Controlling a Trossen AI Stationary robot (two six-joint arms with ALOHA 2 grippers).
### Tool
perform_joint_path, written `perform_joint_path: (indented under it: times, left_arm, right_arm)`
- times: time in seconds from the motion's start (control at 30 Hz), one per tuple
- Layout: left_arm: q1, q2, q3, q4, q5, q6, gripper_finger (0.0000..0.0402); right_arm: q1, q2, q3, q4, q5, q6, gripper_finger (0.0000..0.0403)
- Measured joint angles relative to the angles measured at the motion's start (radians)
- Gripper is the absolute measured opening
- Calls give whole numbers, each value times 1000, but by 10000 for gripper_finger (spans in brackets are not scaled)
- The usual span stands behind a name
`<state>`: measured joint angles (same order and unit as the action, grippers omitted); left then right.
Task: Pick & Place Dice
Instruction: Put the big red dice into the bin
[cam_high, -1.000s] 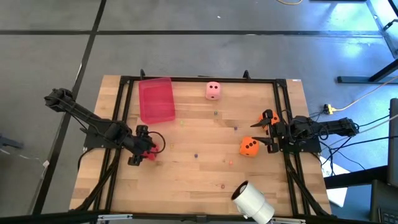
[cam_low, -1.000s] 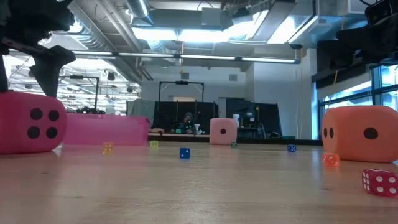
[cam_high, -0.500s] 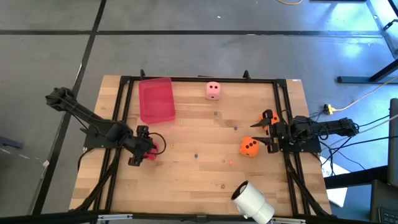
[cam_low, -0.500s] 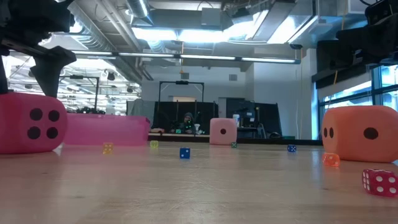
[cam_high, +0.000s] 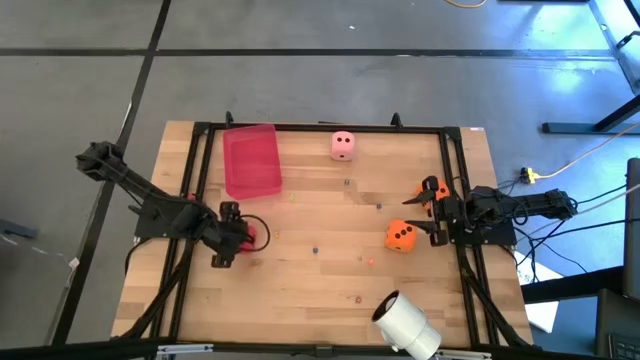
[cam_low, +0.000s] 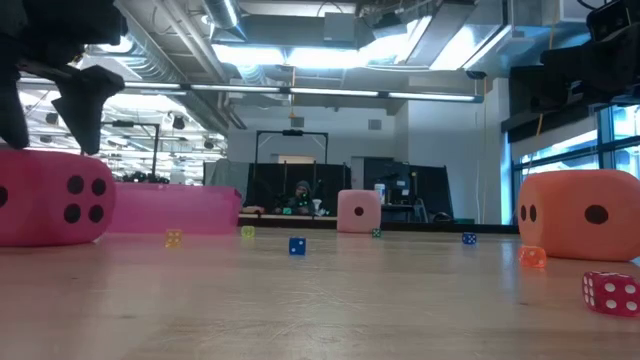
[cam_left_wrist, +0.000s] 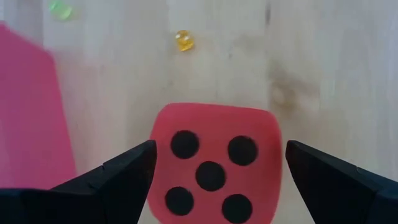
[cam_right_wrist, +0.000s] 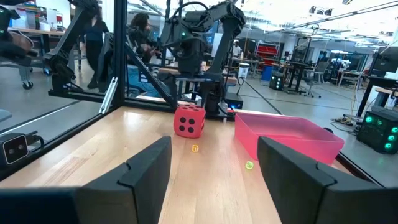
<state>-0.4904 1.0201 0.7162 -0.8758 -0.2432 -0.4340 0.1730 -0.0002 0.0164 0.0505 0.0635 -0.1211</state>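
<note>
The red die (cam_high: 250, 236) rests on its bottom face on the table near the left side, its five-pip face up in the left wrist view (cam_left_wrist: 214, 165). It also shows in the low view (cam_low: 55, 208). My left gripper (cam_high: 236, 240) is open above it, one finger on each side (cam_left_wrist: 217, 168). My right gripper (cam_high: 420, 213) waits open at the table's right side, between the two orange dice (cam_high: 401, 236) (cam_high: 432, 188). The pale pink die (cam_high: 343, 146) sits near the far edge. My left gripper comes at the red die from above, its fingers standing beside two opposite sides of the die. One fingertip (cam_left_wrist: 146, 155) lies close against the die's side (cam_left_wrist: 155, 149), but I cannot tell whether it touches. The die sits flat on the table.
A translucent red tray (cam_high: 251, 160) lies far-left of the red die. A white roll (cam_high: 405, 325) lies at the near edge. Tiny coloured dice (cam_low: 297, 246) are scattered over the middle of the wooden table (cam_high: 320, 290). A black frame (cam_high: 320, 127) borders it.
My left gripper has moved a little toward the table's right, staying open. The red die has slid a short way to the right along the table with it, turning a little.
</note>
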Motion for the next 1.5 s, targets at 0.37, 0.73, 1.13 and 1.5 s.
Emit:
perform_joint_path:
  times: [0.37, 0.73, 1.13, 1.5]
  left_arm:
    - [-1, -1, 0, 17, 47, -61, 354]
    - [1, -1, -7, 36, 1, -146, 354]
    - [1, -1, -7, -31, -34, -160, 364]
    - [1, -1, -7, -41, -19, -182, 396]
  right_arm:
    - [0, 0, 0, 0, 0, 0, 238]
    - [0, 0, 0, 1, 0, 0, 238]
    - [0, 0, 0, 1, 0, 0, 238]
    - [0, 0, 0, 1, 0, 0, 238]
